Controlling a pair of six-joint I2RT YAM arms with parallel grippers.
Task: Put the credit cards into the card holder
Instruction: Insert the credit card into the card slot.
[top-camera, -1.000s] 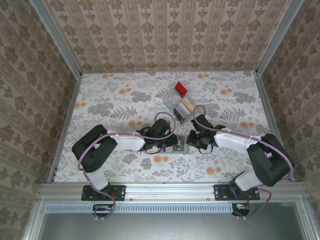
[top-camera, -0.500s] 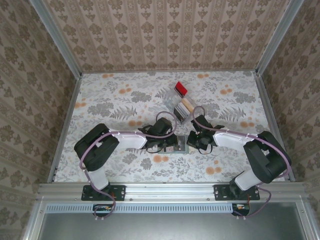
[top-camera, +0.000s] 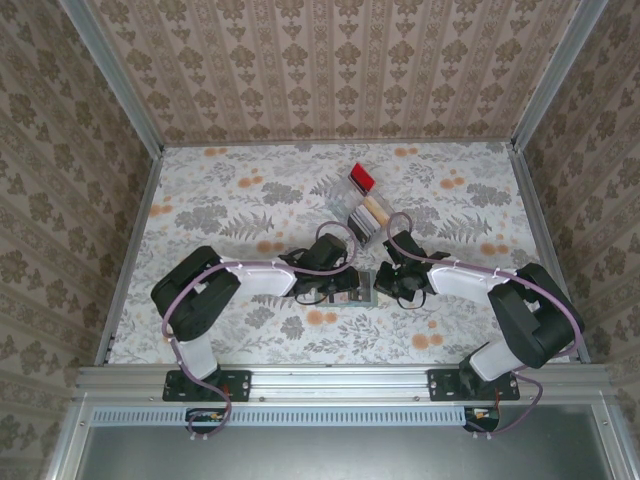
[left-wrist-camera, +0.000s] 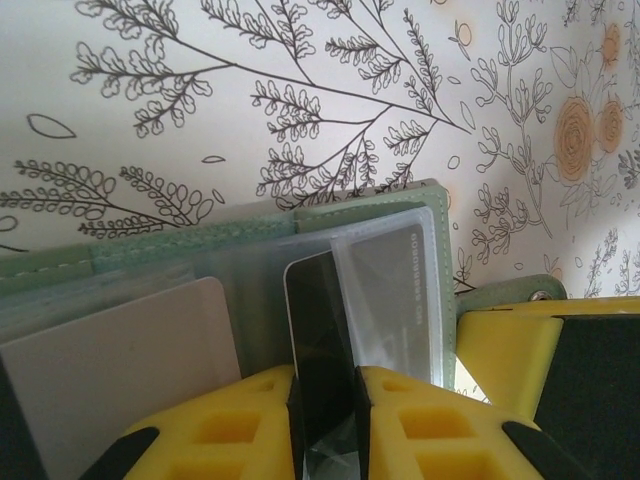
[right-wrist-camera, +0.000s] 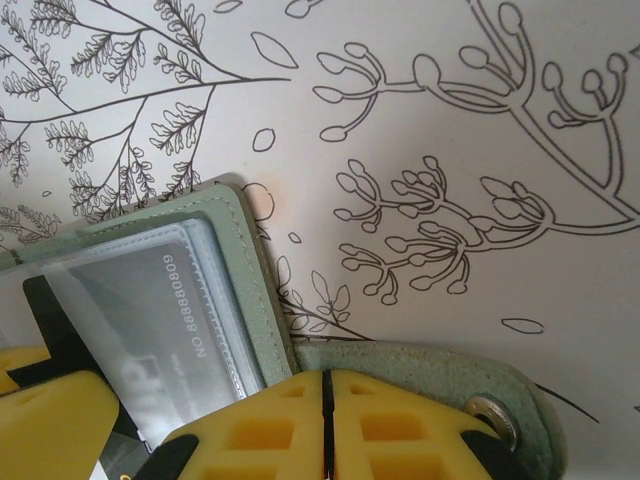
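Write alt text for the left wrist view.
The left gripper has its yellow fingers part open over a dark card, the card partly under a clear sleeve of the open sage-green card holder. A beige card sits in the holder to the left, all on a floral-print table.

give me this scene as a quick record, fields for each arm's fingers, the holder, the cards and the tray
left fingers: part open over dark card, its far end partly under a clear sleeve of the holder
right fingers: shut on the holder's snap strap
holder: green, open, on the table
beige card: on the holder beside the dark card
tray: clear, red end, farther back, cards in it
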